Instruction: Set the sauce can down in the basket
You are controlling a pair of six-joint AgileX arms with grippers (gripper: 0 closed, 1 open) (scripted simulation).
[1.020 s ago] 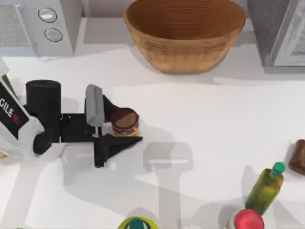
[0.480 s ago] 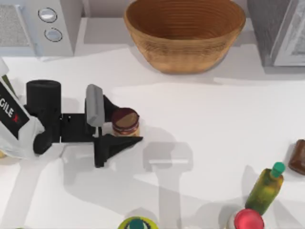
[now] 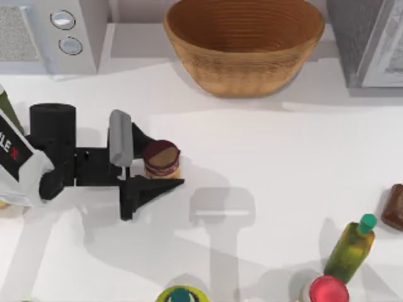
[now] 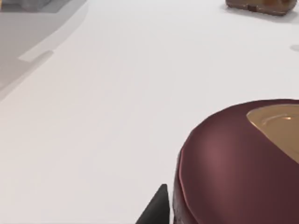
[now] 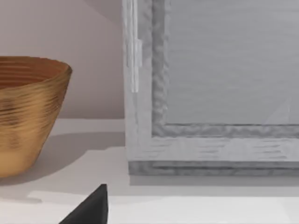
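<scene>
At the table's nine o'clock side, my left gripper (image 3: 158, 162) has its two black fingers closed on the sauce can (image 3: 161, 158), one finger at the can's far side and the other at its near side. The can stands upright between them, its maroon-and-tan top facing up; I cannot tell whether its base touches the white table (image 3: 271, 157). In the left wrist view the can's maroon top (image 4: 238, 158) looms close, with one dark fingertip (image 4: 156, 209) just beside it.

The basket (image 3: 244, 45) sits at twelve o'clock against the back of the table, well apart from the can, with nothing lying inside the part I can see. A grey cabinet (image 3: 368, 41) stands just beside it at one o'clock. The right wrist view looks at the basket's wall (image 5: 28, 112) and that cabinet (image 5: 210, 93); whether my right gripper is open or closed, I cannot tell.

A green bottle (image 3: 351, 248) and a red-lidded jar (image 3: 327, 290) stand near five o'clock.
</scene>
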